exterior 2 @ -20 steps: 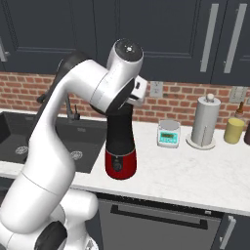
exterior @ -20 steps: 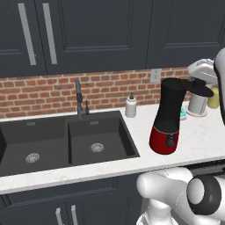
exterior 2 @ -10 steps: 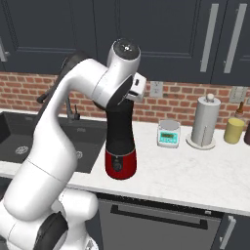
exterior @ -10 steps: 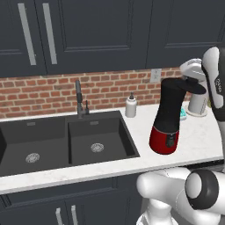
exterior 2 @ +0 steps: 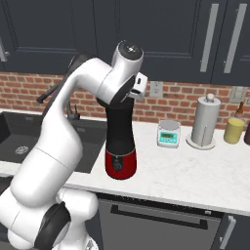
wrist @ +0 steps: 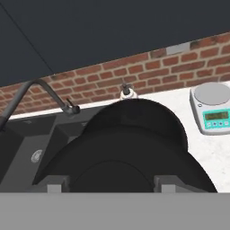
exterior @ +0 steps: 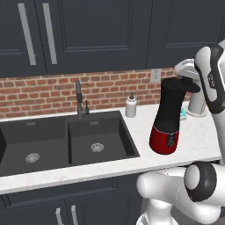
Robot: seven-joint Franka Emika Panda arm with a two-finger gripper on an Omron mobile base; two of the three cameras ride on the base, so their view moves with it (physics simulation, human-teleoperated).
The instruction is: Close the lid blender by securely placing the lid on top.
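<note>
Hovering over the blender (exterior: 169,115), the gripper (exterior: 188,83) seems to clamp the lid (wrist: 134,152) between its fingers.

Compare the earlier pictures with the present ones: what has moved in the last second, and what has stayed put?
The arm swung its hand leftward in the left base view, from beside the blender to nearer its rim, but still off to the right. The lid came with it and is still held off-centre, to the right of the jar's top; it is not seated. The blender, the scale, the soap bottle and the sink stayed as they were.
</note>
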